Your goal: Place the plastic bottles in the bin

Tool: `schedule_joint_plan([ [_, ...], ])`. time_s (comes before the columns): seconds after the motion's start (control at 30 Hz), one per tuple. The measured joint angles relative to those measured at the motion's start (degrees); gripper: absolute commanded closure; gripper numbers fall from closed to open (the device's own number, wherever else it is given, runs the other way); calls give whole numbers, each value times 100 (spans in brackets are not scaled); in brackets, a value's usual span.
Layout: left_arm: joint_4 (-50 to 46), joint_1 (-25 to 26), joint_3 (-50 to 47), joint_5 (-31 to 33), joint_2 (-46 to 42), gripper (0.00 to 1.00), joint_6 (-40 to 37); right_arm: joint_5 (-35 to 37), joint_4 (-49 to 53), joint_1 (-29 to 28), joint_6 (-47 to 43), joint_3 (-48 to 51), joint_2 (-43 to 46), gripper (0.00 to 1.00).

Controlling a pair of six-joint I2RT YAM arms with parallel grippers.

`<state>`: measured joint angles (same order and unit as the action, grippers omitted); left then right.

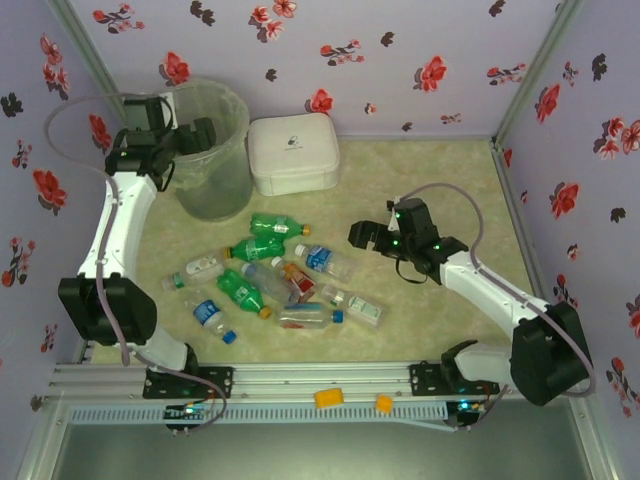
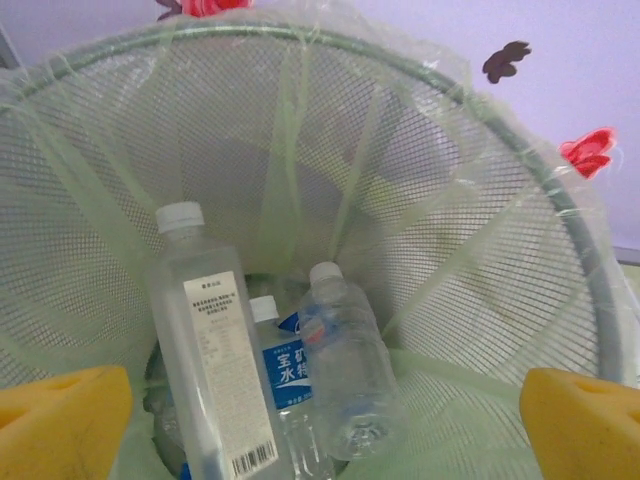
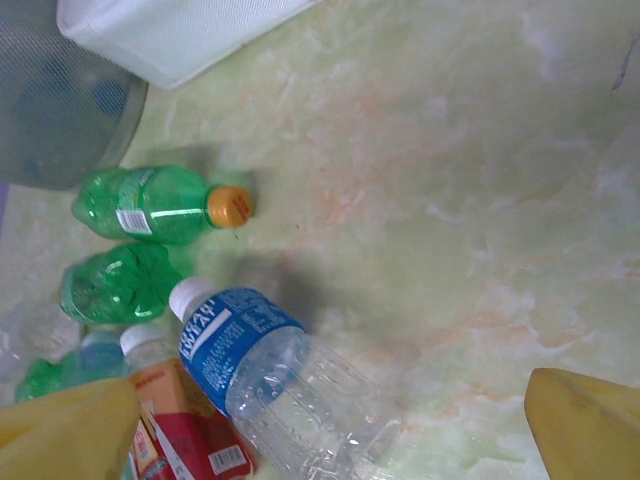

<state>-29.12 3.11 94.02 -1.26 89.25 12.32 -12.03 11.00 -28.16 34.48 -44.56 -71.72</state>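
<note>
The bin (image 1: 236, 112), a mesh basket with a clear liner, stands at the back left. My left gripper (image 1: 205, 135) hangs over its mouth, open and empty. Looking down into the bin (image 2: 450, 230), I see three clear plastic bottles: a tall white-labelled one (image 2: 215, 370), a blue-labelled one (image 2: 280, 375) and a small one (image 2: 350, 370). Both yellow pads (image 2: 60, 420) stand far apart. Several bottles lie in a heap on the table (image 1: 270, 280). My right gripper (image 1: 362, 235) hovers open at the heap's right edge, above a blue-labelled clear bottle (image 3: 270, 380). A green orange-capped bottle (image 3: 150, 205) lies farther off.
A white rounded box (image 1: 293, 152) sits right of the bin, close to the heap's far side. Two small yellow-orange blocks (image 1: 330, 397) rest on the front rail. Flowered walls close in the table on three sides. Bare table lies to the right of my right gripper.
</note>
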Motion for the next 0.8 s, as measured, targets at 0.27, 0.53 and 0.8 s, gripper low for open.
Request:
schedule_joint_plan([
  [0.27, 691, 686, -1045, -302, -1294, 0, 304, -50, 356, -407, -743, -420, -468, 6],
  [0.53, 2124, 1635, -3432, -907, -2238, 0, 1449, -323, 1209, -809, -1805, -1467, -1316, 10],
  [0.8, 3519, 2417, -5261, -673, -2253, 0, 2920, -11, 1958, -1248, -2533, -1961, -2124, 12],
])
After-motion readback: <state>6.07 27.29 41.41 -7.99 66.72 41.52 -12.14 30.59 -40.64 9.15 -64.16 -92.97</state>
